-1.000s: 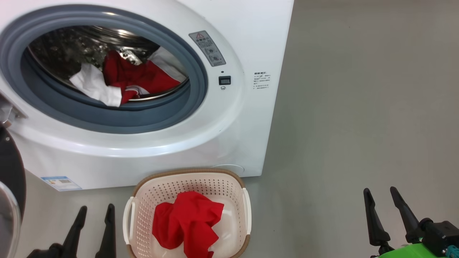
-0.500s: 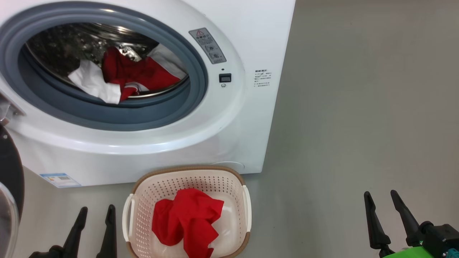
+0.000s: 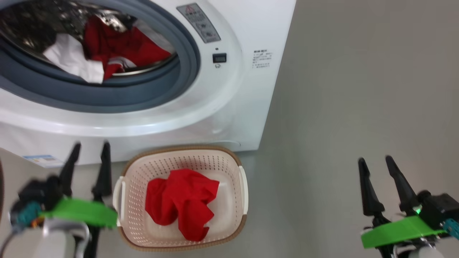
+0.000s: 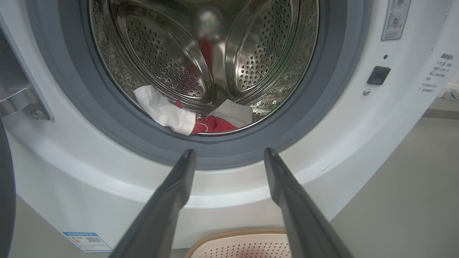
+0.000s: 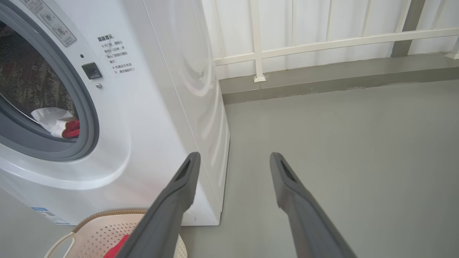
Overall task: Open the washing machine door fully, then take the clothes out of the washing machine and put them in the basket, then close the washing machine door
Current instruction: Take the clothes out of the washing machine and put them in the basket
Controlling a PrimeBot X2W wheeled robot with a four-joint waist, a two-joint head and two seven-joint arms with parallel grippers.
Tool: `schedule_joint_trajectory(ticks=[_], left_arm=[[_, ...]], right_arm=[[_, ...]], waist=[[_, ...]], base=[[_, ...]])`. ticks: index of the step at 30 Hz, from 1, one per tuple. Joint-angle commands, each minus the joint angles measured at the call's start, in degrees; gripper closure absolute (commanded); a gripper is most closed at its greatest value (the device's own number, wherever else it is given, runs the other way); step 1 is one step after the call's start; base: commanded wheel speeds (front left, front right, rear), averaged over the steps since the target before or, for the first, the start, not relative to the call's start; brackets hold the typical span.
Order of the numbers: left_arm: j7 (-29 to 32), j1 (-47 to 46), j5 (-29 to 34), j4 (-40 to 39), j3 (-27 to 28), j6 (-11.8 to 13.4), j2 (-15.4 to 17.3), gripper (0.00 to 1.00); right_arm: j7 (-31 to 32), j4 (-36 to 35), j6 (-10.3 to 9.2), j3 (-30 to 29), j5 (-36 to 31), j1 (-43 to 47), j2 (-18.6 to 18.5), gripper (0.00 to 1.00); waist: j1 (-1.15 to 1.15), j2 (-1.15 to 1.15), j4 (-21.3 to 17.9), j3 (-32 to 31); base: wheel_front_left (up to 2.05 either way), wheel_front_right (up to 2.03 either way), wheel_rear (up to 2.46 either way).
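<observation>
left gripper [image 3: 91,146]: jaws wide apart, empty, facing the washing machine [image 3: 247,93]
right gripper [image 3: 374,159]: spread wide, empty, off to the side
clothes [image 3: 118,50]: red-and-white heap low in the drum, just behind the grey ring [image 3: 143,93]
red piece [image 3: 179,204]: lying in the basket [image 3: 181,149]
step: probably reaching in for the next garment
tip: clear the ring lip, pinch a bunched red fold, lift free before swinging over to the basket

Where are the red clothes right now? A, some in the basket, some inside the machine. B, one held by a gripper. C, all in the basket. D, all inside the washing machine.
A: one red garment lies in the basket, while red and white clothes sit in the drum of the washing machine.
</observation>
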Motion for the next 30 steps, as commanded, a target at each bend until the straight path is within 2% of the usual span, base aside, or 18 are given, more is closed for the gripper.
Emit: schedule_joint_trajectory(ticks=[1,10,15,23,30], left_arm=[[-0.3,-2.8,0.6,0.0,1.7,0.0,2.1,0.0],[-0.3,-20.5,1.9,15.1,0.3,0.2,7.4,0.0],[-0.3,-30.3,3.9,24.7,-1.1,0.8,9.3,0.0],[0.5,-42.3,5.8,38.1,-2.7,3.7,10.8,0.0],[1.6,-49.1,7.6,45.9,-4.0,7.4,14.0,0.0]], right_arm=[[-0.4,-1.5,0.36,1.8,0.7,-1.8,-0.7,0.0],[-0.4,-1.6,0.36,3.3,2.0,-4.5,-0.7,0.0],[-0.4,-2.0,0.36,3.0,2.4,-5.7,-0.7,0.0],[-0.4,-2.1,0.36,4.3,3.5,-7.0,-0.7,0.0],[-0.4,-2.3,0.36,6.1,4.3,-8.4,-0.7,0.0]], waist=[[0.0,0.0,-1.3,2.9],[0.0,0.0,-5.3,8.5],[0.0,0.0,-6.5,11.3],[0.0,0.0,-8.2,13.3],[0.0,0.0,-10.4,15.6]], base=[[0.0,0.0,0.0],[0.0,0.0,0.0],[0.0,0.0,0.0],[0.0,0.0,0.0],[0.0,0.0,0.0]])
